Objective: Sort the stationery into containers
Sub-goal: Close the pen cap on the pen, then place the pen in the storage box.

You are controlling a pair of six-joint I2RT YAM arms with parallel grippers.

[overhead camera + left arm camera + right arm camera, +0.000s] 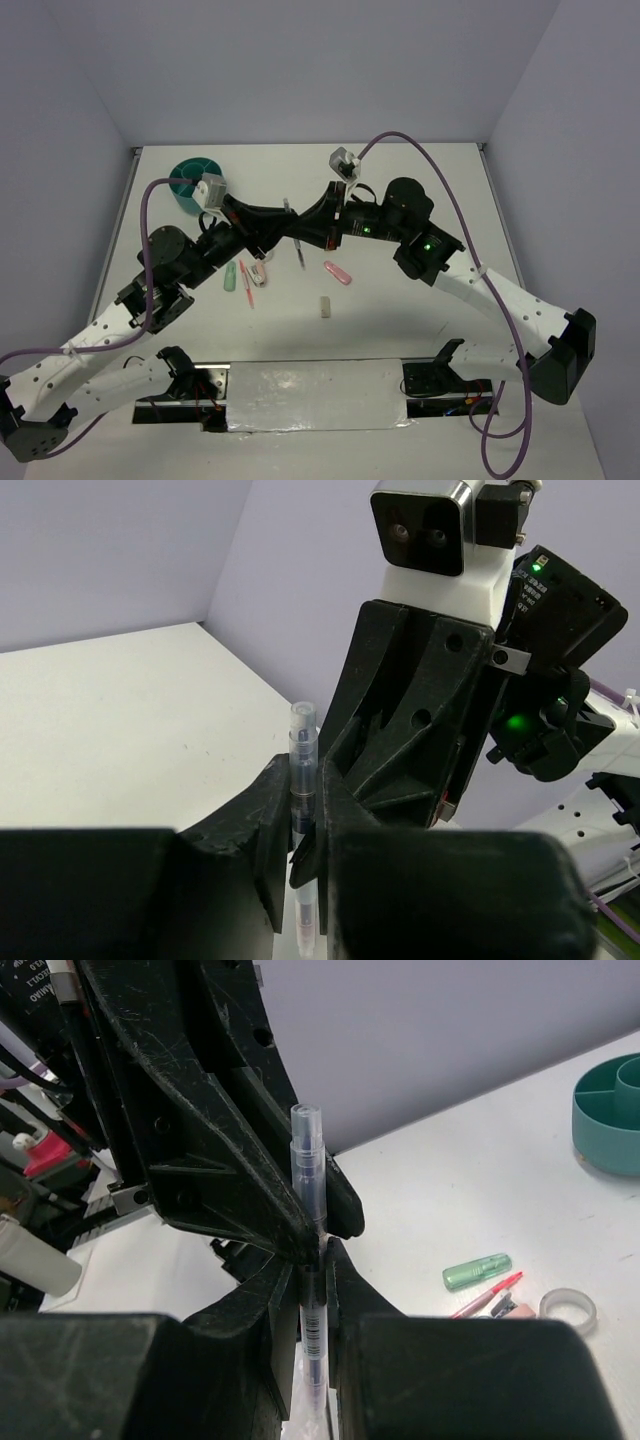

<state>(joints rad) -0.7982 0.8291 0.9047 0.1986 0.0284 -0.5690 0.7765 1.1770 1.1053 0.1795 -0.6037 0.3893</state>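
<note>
A dark pen with a clear cap stands nearly upright above mid-table, and both grippers hold it. My left gripper has its jaws against both sides of the pen. Just below it, my right gripper is shut on the pen's barrel. In the top view the left gripper and right gripper meet nose to nose. The teal cup stands at the far left, also in the right wrist view.
On the table lie a pale green piece, a pink pen, a clear ring, a pink oblong piece and a tan block. White walls enclose the table on three sides.
</note>
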